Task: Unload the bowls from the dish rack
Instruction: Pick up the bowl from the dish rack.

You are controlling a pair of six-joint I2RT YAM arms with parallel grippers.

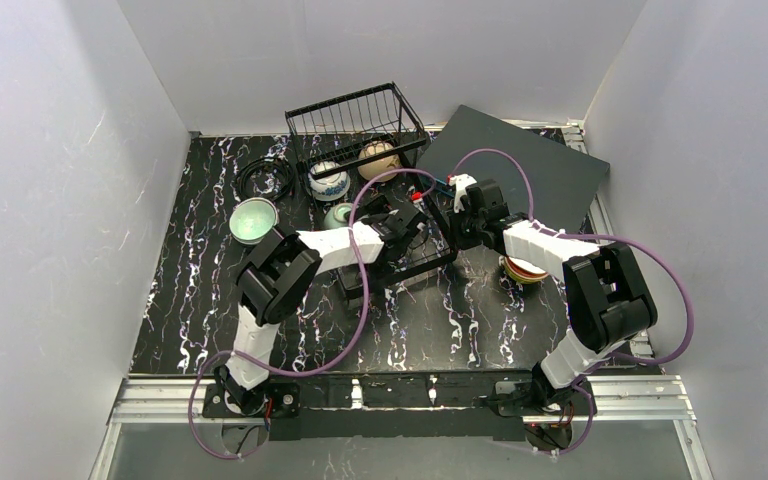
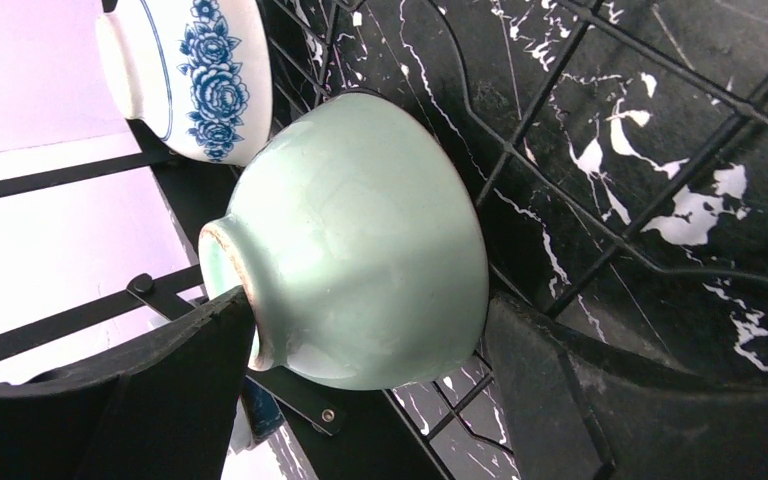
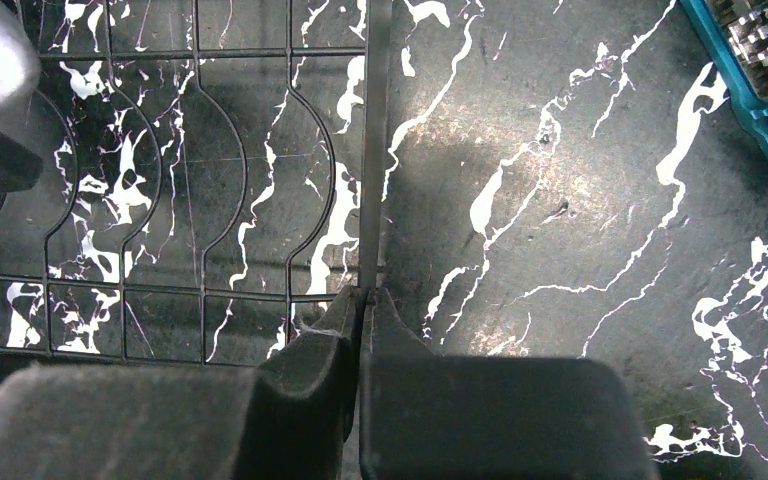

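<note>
The black wire dish rack (image 1: 360, 125) stands at the back middle, its tray running toward me. A blue-and-white bowl (image 1: 328, 184), a beige bowl (image 1: 378, 160) and a pale green bowl (image 1: 338, 215) sit in it. My left gripper (image 1: 405, 236) is open inside the tray. In the left wrist view the gripper (image 2: 370, 335) straddles the near side of the pale green bowl (image 2: 360, 240), which lies on its side, with the blue-and-white bowl (image 2: 205, 75) behind. My right gripper (image 1: 456, 228) is shut on the rack's edge wire (image 3: 374, 150), which its fingertips (image 3: 345, 310) pinch.
A green bowl (image 1: 253, 220) sits on the marbled table at the left. A stack of bowls (image 1: 522, 270) sits under my right arm. A flat dark grey board (image 1: 530, 165) lies at the back right. A coiled black cable (image 1: 265, 178) lies left of the rack.
</note>
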